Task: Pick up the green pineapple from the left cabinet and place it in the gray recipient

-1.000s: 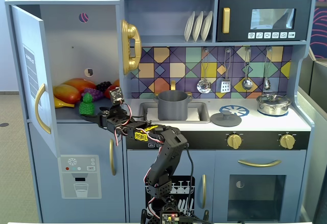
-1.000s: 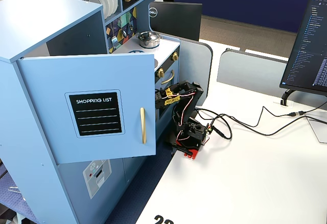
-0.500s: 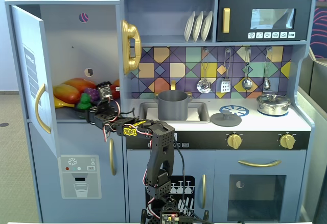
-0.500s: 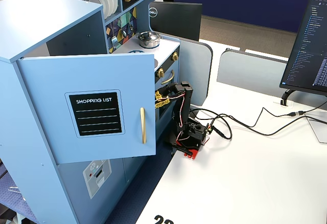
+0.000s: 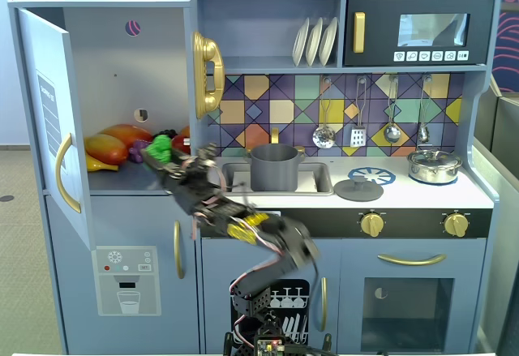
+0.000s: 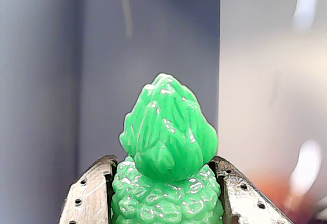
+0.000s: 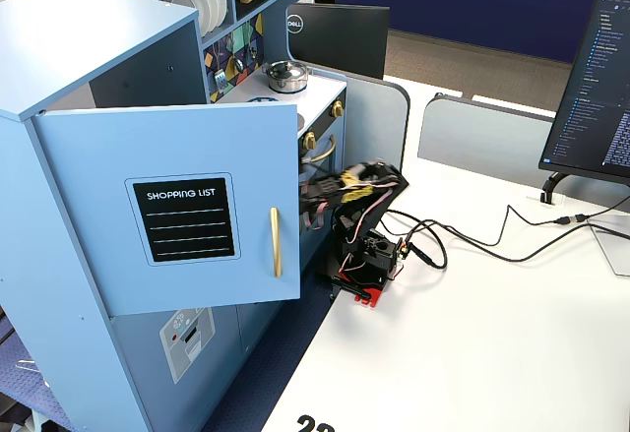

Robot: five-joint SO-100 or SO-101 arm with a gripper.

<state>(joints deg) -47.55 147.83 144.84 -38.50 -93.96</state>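
Surface: a white desktop carried the things.
Arm base: the black-and-red robot mount stood at its edge.
Cables: black wires lay across it.
Monitor: the dark screen's foot rested on it.

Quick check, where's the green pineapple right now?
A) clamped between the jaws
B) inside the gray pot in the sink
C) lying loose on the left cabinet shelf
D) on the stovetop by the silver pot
A: in the wrist view the green pineapple sits with both jaws pressed against its bumpy body, and a fixed view shows it at the gripper tip by the left cabinet opening, not in the gray pot.
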